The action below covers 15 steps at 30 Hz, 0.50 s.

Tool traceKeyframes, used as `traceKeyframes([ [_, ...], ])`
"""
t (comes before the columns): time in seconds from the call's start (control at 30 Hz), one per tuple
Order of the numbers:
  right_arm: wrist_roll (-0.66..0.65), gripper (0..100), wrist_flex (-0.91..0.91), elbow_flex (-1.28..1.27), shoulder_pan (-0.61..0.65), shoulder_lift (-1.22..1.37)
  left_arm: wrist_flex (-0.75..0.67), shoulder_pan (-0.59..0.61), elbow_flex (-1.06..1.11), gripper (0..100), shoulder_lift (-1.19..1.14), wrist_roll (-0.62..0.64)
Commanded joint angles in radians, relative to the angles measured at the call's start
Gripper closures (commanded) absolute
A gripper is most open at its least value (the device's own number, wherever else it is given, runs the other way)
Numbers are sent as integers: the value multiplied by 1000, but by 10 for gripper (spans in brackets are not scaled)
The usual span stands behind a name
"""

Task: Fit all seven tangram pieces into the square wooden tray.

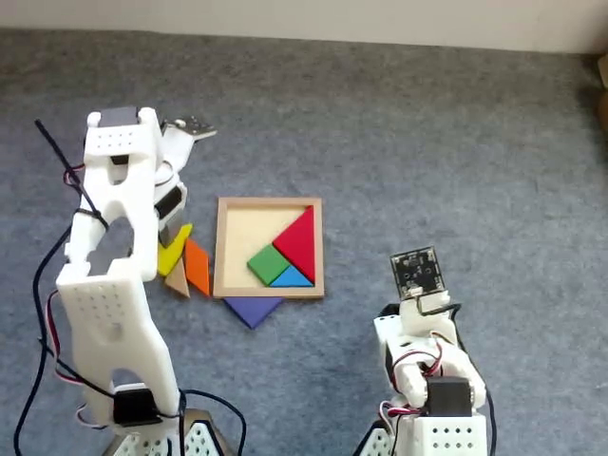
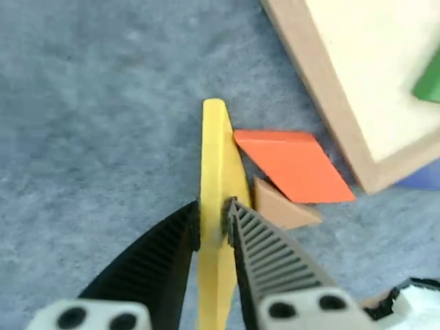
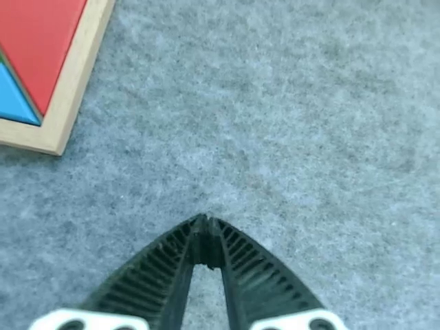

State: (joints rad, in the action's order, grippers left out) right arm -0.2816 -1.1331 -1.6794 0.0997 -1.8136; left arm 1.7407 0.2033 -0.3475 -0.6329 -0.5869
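Now the left gripper pinches the yellow piece; the right gripper is pressed together

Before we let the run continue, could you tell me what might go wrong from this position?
1. The left gripper pinches the yellow piece across its thin faces while it stands on edge, so the piece could twist or slip out in transit.
2. The orange piece and tan piece lie close beside it and may get nudged.
3. Held on edge, the yellow piece might catch the tray rim rather than drop flat.
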Motion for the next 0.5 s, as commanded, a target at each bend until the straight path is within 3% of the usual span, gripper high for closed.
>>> traceKeyframes([
  [0.0, 6, 988, -2, -133, -18, -13, 8, -45, 94, 955, 77, 9],
  [0.47, 6, 988, -2, -133, -21, -13, -54, -133, 300, 951, 229, 81],
])
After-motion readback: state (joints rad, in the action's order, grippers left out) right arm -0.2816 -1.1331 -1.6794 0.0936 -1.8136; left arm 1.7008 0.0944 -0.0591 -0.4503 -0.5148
